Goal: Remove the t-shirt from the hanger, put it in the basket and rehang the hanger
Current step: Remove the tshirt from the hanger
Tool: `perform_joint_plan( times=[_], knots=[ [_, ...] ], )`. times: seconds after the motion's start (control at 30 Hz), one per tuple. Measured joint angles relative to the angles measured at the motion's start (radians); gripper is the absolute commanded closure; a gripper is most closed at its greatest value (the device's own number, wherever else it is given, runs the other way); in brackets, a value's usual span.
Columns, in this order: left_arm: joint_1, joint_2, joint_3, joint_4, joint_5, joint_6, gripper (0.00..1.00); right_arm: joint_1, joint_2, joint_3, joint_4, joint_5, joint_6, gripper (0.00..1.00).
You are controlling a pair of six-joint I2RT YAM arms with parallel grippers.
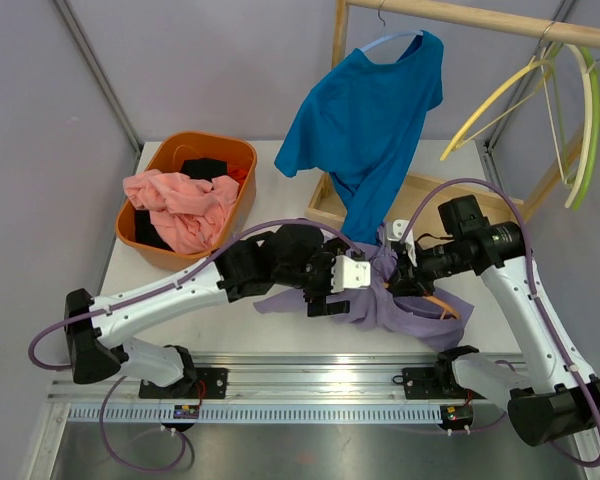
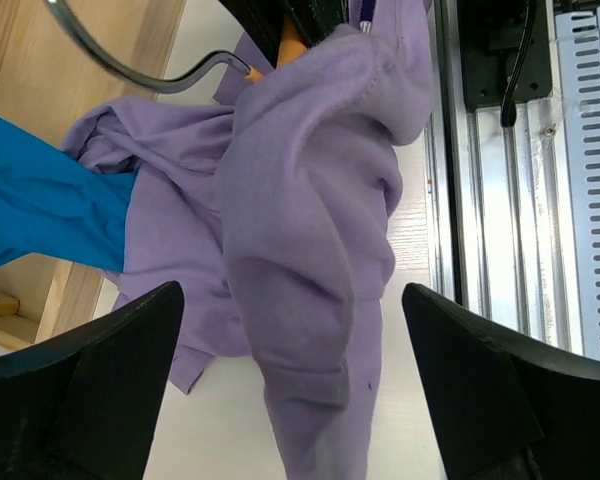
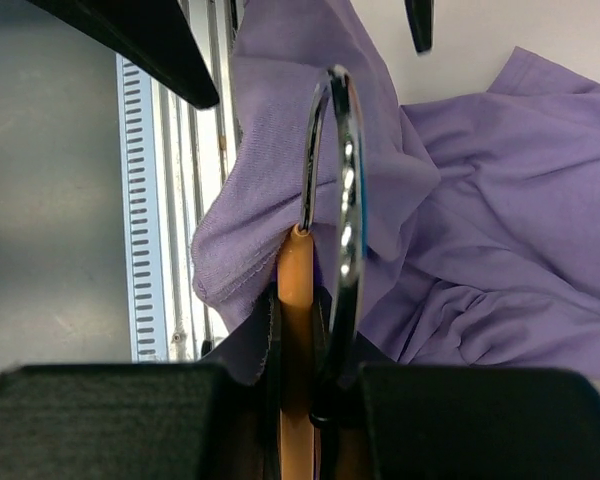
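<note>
Crumpled lilac t-shirt [image 1: 410,312] at the table's [image 1: 280,210] near middle, draped over its hanger [image 3: 295,290].
Right gripper [image 3: 295,392] clamps the orange hanger beneath its curved chrome hook [image 3: 346,180]; left gripper [image 2: 290,300] gapes wide, straddling creased knit.

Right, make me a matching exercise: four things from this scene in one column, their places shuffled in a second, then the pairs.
Things
1. purple t-shirt
2. blue t-shirt
3. pink garment
4. orange hanger

Places
a. in the orange basket
b. hanging from the wooden rail
c. clamped in the right claw
d. crumpled on the table

Pairs: 1-d, 2-b, 3-a, 4-c
</note>
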Motion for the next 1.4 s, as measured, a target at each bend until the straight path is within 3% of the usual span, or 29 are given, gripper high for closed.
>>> perform_joint_plan(
  times=[0.13,0.27,0.37,0.43,0.57,0.7,0.8,0.9,0.93,1.07,1.37,1.4],
  knots=[
    [0.004,0.037,0.001,0.008,0.006,0.013,0.23,0.016,0.008,0.003,0.003,-0.001,-0.004,1.0],
    [0.008,0.055,0.001,0.026,0.019,0.006,0.47,0.025,0.01,0.003,0.004,-0.002,-0.006,1.0],
    [0.013,0.056,-0.003,0.056,0.045,-0.016,0.56,0.031,0.01,0.003,0.006,-0.001,-0.012,1.0],
    [0.018,0.056,-0.008,0.077,0.067,-0.037,0.66,0.034,0.01,0.003,0.006,-0.001,-0.016,1.0],
    [0.04,0.056,-0.035,0.111,0.134,-0.079,0.67,0.038,0.009,0.003,0.007,-0.001,-0.02,1.0],
    [0.064,0.062,-0.056,0.125,0.204,-0.129,0.49,0.039,0.002,0.003,0.012,-0.002,-0.02,1.0],
    [0.078,0.074,-0.068,0.131,0.246,-0.165,0.49,0.04,-0.003,0.003,0.013,-0.003,-0.02,1.0],
    [0.093,0.08,-0.082,0.144,0.286,-0.199,0.67,0.04,-0.003,0.003,0.011,0.003,-0.02,1.0],
    [0.098,0.08,-0.085,0.149,0.303,-0.214,0.78,0.04,-0.003,0.003,0.011,0.004,-0.02,1.0],
    [0.122,0.085,-0.085,0.164,0.356,-0.264,1.0,0.04,-0.003,0.003,0.019,0.002,-0.019,1.0],
    [0.148,0.097,-0.087,0.171,0.409,-0.315,1.0,0.045,-0.002,0.002,0.046,0.01,0.038,0.87],
    [0.152,0.092,-0.094,0.179,0.411,-0.322,1.0,0.045,0.0,0.002,0.054,0.01,0.05,0.79]
  ],
)
